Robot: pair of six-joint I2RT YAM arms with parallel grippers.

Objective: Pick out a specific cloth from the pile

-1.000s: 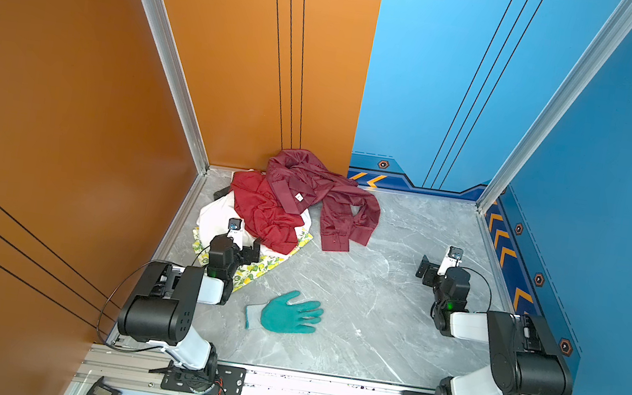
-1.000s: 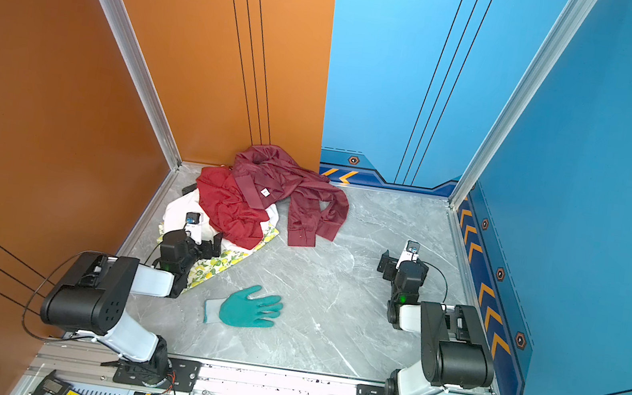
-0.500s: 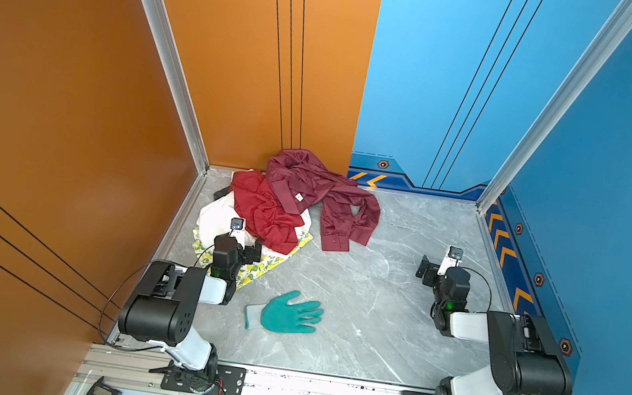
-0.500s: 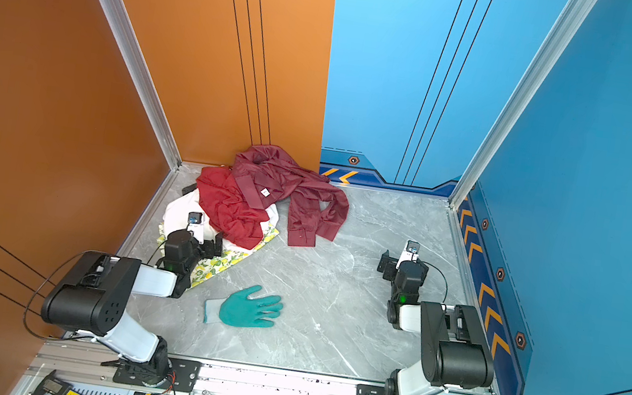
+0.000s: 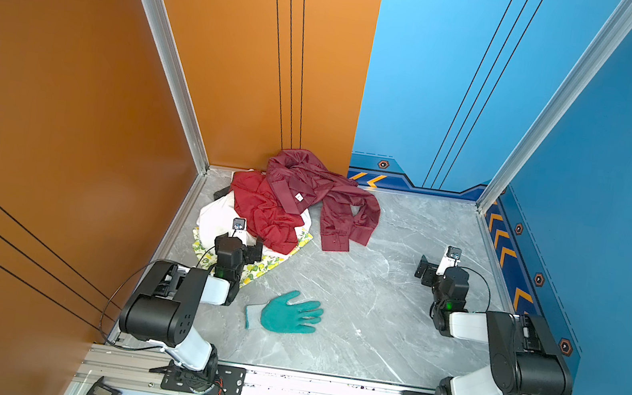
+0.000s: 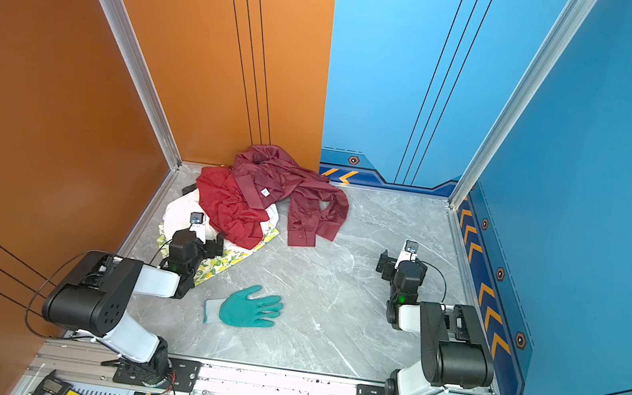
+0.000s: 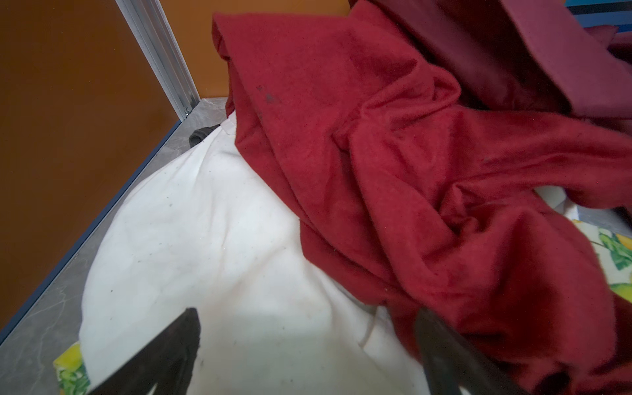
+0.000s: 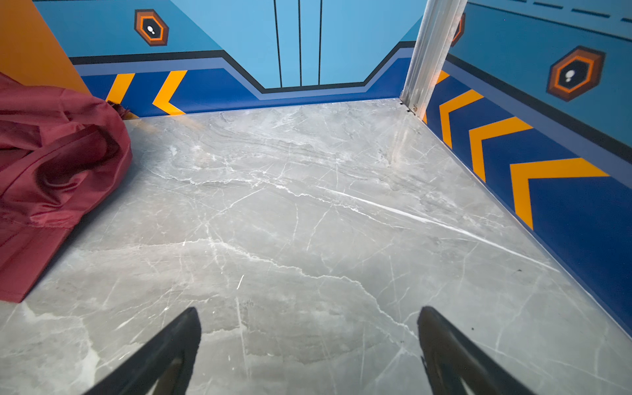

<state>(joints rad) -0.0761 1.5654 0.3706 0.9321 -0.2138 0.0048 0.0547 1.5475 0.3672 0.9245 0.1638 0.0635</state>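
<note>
We see a grey, veined marble counter [image 5: 375,299] with the pile [image 5: 284,202] heaped in its far left corner. The cloth [image 7: 212,239], white, soft and creased, lies under a fuzzy red cloth [image 7: 410,171] and a glossy maroon shirt [image 5: 309,176]. The left jaws stand wide over the white fabric; the right jaws stand wide over bare marble.

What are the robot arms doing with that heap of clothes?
The left gripper is open right over the white cloth in the pile, seemingly about to grab it. A red cloth lies partly on top of it, and a lemon-print cloth peeks out underneath. The right gripper is open over the grey table, holding nothing. A teal glove lies apart from the pile.
</note>
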